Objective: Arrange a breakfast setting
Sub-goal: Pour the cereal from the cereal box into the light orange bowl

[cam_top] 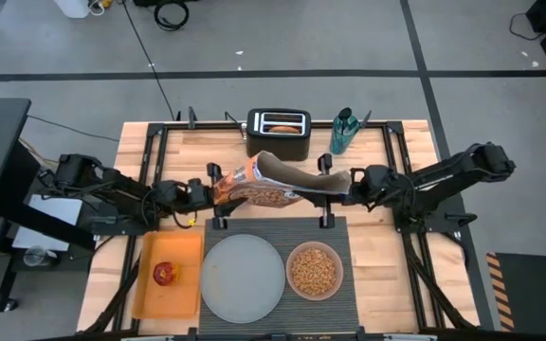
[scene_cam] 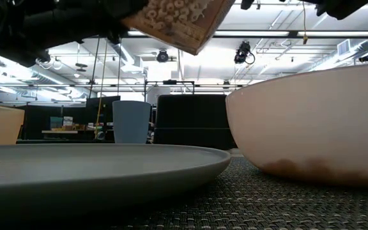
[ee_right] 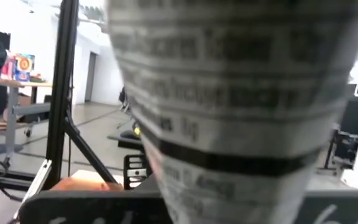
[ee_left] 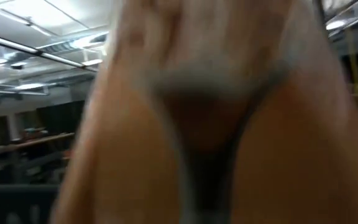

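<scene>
Pale grey and round, the large plate (scene_cam: 101, 167) is filling the low view's foreground, lying on the dark grey woven placemat (scene_cam: 248, 207) beside the pink bowl (scene_cam: 312, 128). From above, the plate (cam_top: 243, 277) and the bowl (cam_top: 314, 270) are sitting side by side on the placemat (cam_top: 339, 303) at the near edge of the wooden tabletop (cam_top: 415, 152), and the bowl is holding cereal. Above the placemat's far edge, the orange cereal box (cam_top: 263, 185) is hanging in the air, tilted on its side, between the two arms. The left gripper (cam_top: 209, 189) is meeting the box at its left end, its jaws half open, with the blurred orange card (ee_left: 185, 124) filling the left wrist view. The right gripper (cam_top: 344, 183) is at the box's right end, where the pale printed flap (ee_right: 241, 93) is crowding the right wrist view; those jaws are clamped on it. Left of the plate, a red apple (cam_top: 166, 274) is resting on an orange tray (cam_top: 186, 294). At the far side of the tabletop, a black toaster (cam_top: 279, 132) is standing with a bagel half (cam_top: 282, 130) in one slot, and a small blue cup (cam_top: 342, 131) is standing just to its right.
</scene>
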### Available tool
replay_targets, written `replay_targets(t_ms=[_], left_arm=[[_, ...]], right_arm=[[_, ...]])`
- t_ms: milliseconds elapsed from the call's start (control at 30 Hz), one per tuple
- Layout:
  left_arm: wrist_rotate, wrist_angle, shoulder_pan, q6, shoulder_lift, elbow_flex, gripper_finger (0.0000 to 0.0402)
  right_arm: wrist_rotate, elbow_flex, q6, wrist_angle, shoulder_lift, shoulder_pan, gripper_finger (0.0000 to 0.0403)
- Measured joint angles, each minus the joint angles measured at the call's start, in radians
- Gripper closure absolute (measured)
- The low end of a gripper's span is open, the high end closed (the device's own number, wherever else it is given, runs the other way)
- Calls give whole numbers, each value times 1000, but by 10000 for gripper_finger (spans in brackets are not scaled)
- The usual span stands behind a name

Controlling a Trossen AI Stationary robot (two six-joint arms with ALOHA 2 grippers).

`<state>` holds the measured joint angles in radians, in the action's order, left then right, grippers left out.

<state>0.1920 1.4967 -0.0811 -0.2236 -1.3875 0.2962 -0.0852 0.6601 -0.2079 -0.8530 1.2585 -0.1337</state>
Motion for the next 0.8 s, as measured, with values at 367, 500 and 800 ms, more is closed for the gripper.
replay_targets(t_ms=[367,500,800], left_arm=[[121,-208,-47,-102,147,0,89],[123,-329,-46,-45,236,1,87],[127,-744,-47,-4,282,166,87]], right_arm=[[-71,-6,36,285,-146,-11,373],[-71,-3,57,368,-170,-13,366],[-47,-4,86,461,-143,-13,377]])
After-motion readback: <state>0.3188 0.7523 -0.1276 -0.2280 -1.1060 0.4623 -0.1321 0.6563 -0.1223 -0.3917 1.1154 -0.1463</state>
